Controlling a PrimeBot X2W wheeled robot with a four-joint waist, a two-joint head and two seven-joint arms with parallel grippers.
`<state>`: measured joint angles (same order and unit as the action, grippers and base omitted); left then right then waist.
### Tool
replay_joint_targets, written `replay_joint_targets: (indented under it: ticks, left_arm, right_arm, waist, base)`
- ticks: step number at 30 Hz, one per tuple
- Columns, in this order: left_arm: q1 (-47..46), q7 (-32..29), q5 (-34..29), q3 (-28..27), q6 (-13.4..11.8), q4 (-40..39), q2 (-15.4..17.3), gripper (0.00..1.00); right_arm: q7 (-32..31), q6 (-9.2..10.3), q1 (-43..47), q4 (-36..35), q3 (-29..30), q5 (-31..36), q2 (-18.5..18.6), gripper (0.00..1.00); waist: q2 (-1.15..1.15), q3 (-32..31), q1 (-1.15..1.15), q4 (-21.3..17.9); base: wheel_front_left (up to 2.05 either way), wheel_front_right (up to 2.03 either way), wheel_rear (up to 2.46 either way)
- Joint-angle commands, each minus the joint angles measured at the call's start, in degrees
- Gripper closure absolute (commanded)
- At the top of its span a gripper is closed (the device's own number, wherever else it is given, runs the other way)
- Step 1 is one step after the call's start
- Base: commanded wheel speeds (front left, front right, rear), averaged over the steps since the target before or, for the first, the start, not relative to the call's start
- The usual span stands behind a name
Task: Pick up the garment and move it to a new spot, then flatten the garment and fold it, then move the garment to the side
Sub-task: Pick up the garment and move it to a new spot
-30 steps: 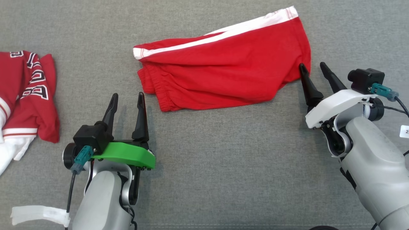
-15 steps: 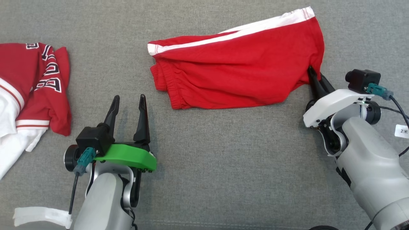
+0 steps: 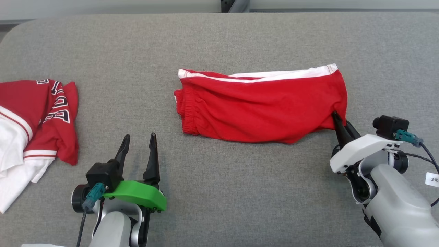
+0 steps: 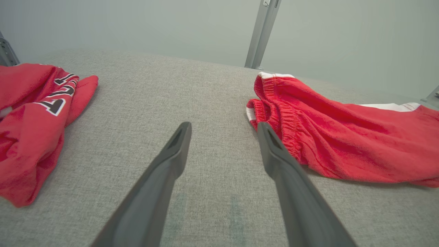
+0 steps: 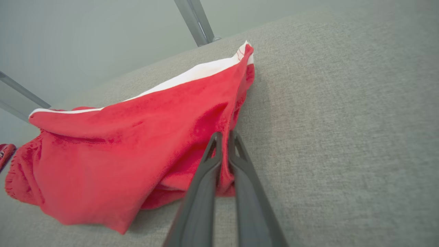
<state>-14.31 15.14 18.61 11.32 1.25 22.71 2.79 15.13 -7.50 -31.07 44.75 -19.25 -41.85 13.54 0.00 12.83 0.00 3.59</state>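
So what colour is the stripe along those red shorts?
White: the stripe runs along the far edge of the shorts, clearest in the head view.

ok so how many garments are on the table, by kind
red shorts: 1
red and white lettered top: 1
total: 2

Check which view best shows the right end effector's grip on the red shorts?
Right wrist view: the right end effector is shut on the red shorts' edge, close up. Head view shows the pinch small, from above; left wrist view shows the waistband end.
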Motion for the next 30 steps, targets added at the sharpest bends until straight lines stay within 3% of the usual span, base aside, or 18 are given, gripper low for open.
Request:
replay_joint_targets:
  ticks: [1, 5, 9, 17, 24, 25, 26, 30]
  left_arm:
    - [0.84, 0.01, 0.15, 0.02, 0.18, 0.11, 0.23, 0.0]
    - [1.42, 0.01, 0.08, 0.47, 0.4, 0.13, 0.23, 0.0]
    - [1.3, 0.01, 0.47, 0.8, 0.11, 0.05, 0.23, 0.0]
    - [0.28, 0.02, 2.12, 2.85, -0.24, 0.54, 0.23, 0.0]
    - [0.01, 0.02, 3.16, 3.81, -0.7, 1.02, 0.23, 0.0]
    - [-0.03, 0.01, 3.24, 3.68, -0.82, 0.96, 0.23, 0.0]
    - [-0.11, 0.01, 3.33, 3.69, -0.95, 0.9, 0.22, 0.0]
    - [0.03, 0.02, 3.13, 2.93, -1.4, 1.0, 0.23, 0.0]
  right_arm:
    - [0.02, 0.01, 0.61, -0.14, 0.43, 0.02, 0.77, 1.0]
    - [0.02, 0.01, 0.31, -1.13, 1.56, 0.98, 1.67, 1.0]
    - [0.02, 0.0, -2.23, -6.89, -0.18, 3.05, 1.78, 1.0]
    - [0.02, 0.01, -6.7, -17.15, -15.89, 4.76, -0.1, 1.0]
    - [-0.03, 0.01, -8.94, -11.91, -28.68, 3.32, -3.29, 1.0]
    - [-0.05, 0.01, -9.52, -9.97, -29.64, 3.37, -3.72, 0.57]
    - [-0.01, 0.01, -9.94, -8.33, -30.62, 2.78, -4.56, 0.0]
    - [0.05, 0.01, -10.67, -7.04, -29.8, 0.07, -6.34, 0.0]
  waist:
    - [0.0, -2.01, 0.0, -1.37]
    - [0.0, -1.9, 0.0, -1.03]
    - [0.0, -0.86, 0.0, -0.64]
    - [0.0, -0.09, 0.0, 1.78]
    - [0.0, 0.04, 0.0, 4.87]
    - [0.0, 0.12, 0.0, 5.02]
    - [0.0, 0.19, 0.0, 5.15]
    - [0.0, -0.28, 0.0, 4.39]
  base:
    - [0.0, 0.0, 0.0]
    - [0.0, 0.0, 0.0]
    - [0.0, 0.0, 0.0]
    - [0.0, 0.0, 0.0]
    - [0.0, 0.0, 0.0]
    - [0.0, 0.0, 0.0]
    - [0.0, 0.0, 0.0]
    - [0.0, 0.0, 0.0]
